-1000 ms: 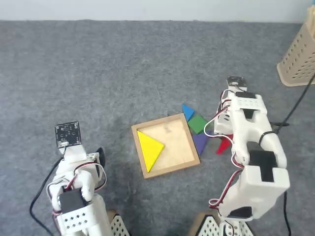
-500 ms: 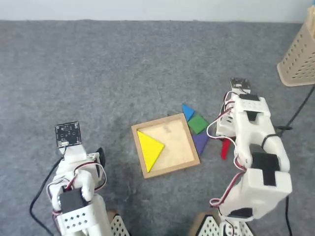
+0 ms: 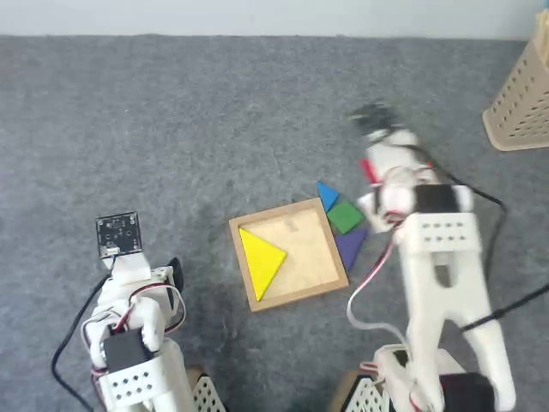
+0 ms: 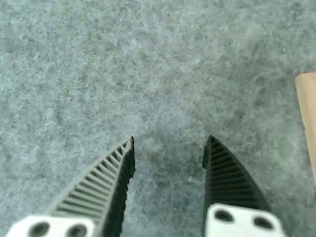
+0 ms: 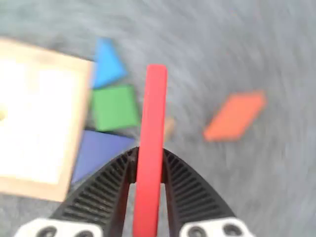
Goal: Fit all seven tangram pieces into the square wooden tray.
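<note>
The right gripper (image 5: pixel 149 153) is clamping a flat red piece (image 5: pixel 150 148) between both fingers. The piece is standing on edge and is projecting beyond the fingertips. In the high view, the right arm (image 3: pixel 437 232) is occupying the right half of the frame, and the red piece (image 3: pixel 369 170) is showing near its blurred tip, above and to the right of the centre.

The left gripper (image 4: pixel 168 148) is standing open with nothing between its fingers and is pointing at bare grey carpet (image 4: pixel 148 59). In the high view, the left arm (image 3: pixel 129 318) is sitting in the lower left of the frame, well apart from the tray.

The square wooden tray (image 3: pixel 276 212) is lying at the centre of the high view, slightly rotated. A yellow triangle (image 3: pixel 260 257) is lying inside it against the left wall. The remaining floor of the tray is showing bare wood.

Three pieces are lying on the carpet just beside the tray's right side: a blue triangle (image 3: pixel 326 194) at the upper corner, a green square (image 3: pixel 345 215) below it, and a purple triangle (image 3: pixel 350 247) below that.

In the right wrist view, an orange parallelogram (image 5: pixel 235 115) is lying on the carpet, apart from that group.

A beige slotted basket (image 3: pixel 523 94) is standing at the upper right edge of the high view.
</note>
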